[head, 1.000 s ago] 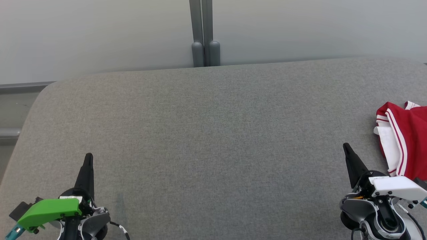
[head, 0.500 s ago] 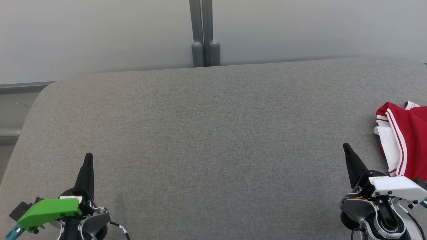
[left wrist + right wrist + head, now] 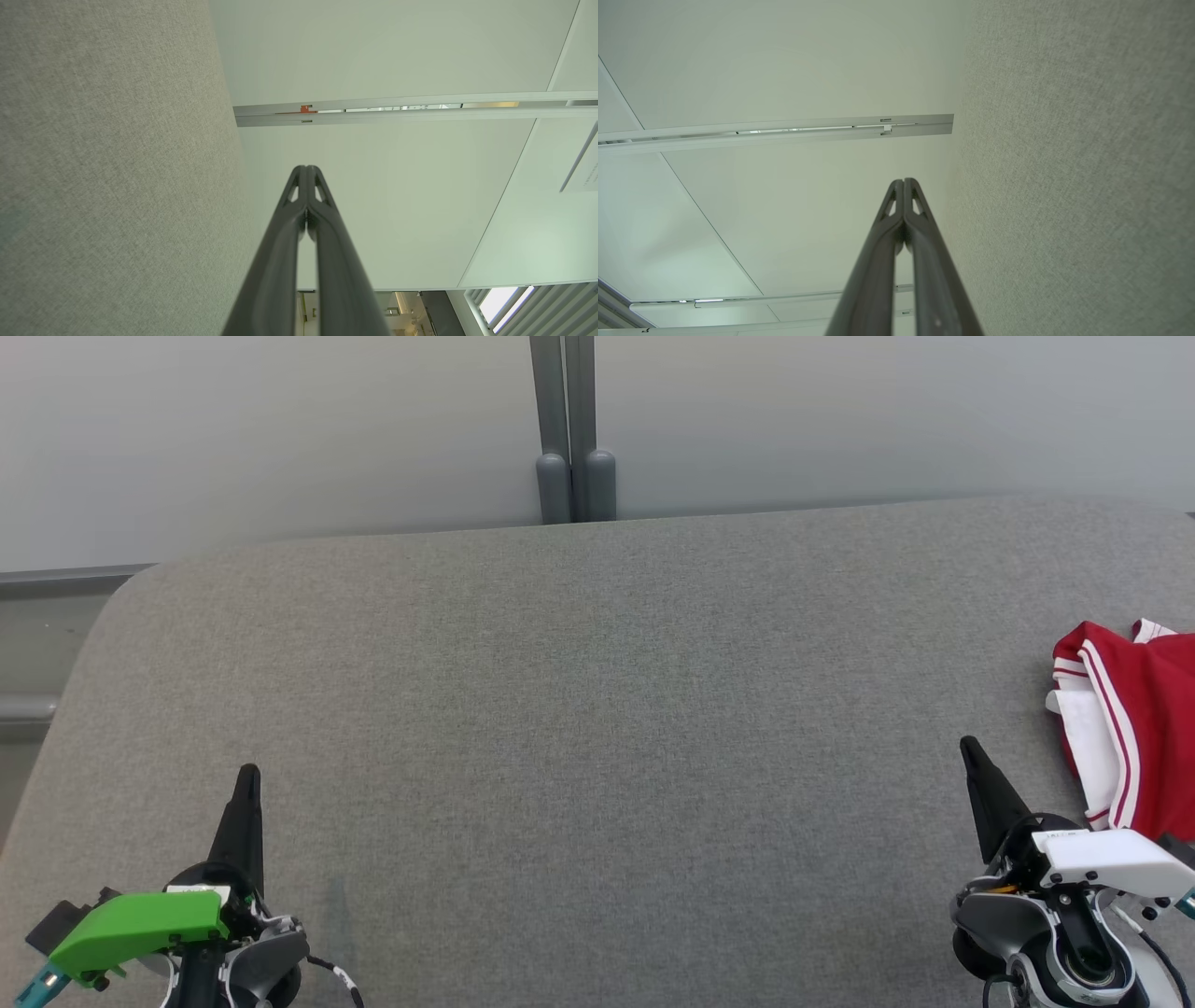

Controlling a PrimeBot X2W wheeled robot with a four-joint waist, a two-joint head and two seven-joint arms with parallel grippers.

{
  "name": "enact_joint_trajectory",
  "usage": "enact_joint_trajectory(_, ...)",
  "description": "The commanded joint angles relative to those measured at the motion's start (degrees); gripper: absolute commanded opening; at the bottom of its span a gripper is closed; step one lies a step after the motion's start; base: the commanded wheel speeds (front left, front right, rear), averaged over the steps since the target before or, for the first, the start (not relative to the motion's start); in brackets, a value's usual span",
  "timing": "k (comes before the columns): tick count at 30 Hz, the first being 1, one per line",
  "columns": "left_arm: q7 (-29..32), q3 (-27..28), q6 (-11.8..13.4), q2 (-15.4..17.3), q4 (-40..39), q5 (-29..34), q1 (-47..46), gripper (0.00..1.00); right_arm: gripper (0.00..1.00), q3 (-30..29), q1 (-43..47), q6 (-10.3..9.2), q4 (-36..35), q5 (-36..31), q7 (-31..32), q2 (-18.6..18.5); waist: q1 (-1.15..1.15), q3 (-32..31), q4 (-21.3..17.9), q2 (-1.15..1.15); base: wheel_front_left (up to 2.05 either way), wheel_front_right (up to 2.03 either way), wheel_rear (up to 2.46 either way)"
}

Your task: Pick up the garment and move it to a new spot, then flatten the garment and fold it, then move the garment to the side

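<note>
Head view: nearest the robot, at the bottom edge, both grippers sit low over a grey fabric-covered surface (image 3: 597, 709). The left gripper (image 3: 247, 784) is at lower left beneath a green housing (image 3: 135, 924). The right gripper (image 3: 973, 756) is at lower right beneath a white housing (image 3: 1111, 859). Each shows as a single dark spike pointing up the view. In the wrist views each pair of fingers is pressed together at the tips, with nothing between them.

The scene fits two stages: a garment (image 3: 1148, 728) waiting at the side to be fetched, or one already set aside. If it is to be gripped at all, the right arm looks the better placed. Its jaws would need to part first and take a clean edge, because soft layered cloth bunches easily.

The garment is red with white stripes and a white panel. It lies at the right side of the surface, cut off by the view's right edge. It is near the right gripper but not touching it, slightly beyond and outside the fingertips. It is well apart from the left gripper, with bare grey surface between them. The visible part looks rumpled and layered; how it is folded cannot be told.

Farthest back stand a pale wall (image 3: 280, 429) and a grey post (image 3: 565, 429).
</note>
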Motion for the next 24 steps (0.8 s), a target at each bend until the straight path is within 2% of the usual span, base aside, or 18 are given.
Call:
enact_joint_trajectory(1, 0.2, 0.1, -0.3, 0.3, -0.1, 0.0, -0.7, 0.00, 0.00, -0.1, 0.5, 0.04, -0.3, 0.4, 0.2, -0.2, 0.00, 0.0, 0.0, 0.00, 0.00, 0.00, 0.00)
enact_joint_trajectory(24, 0.2, 0.1, -0.3, 0.3, -0.1, 0.0, -0.6, 0.00, 0.00, -0.1, 0.5, 0.04, -0.3, 0.4, 0.2, -0.2, 0.00, 0.0, 0.0, 0.00, 0.00, 0.00, 0.00)
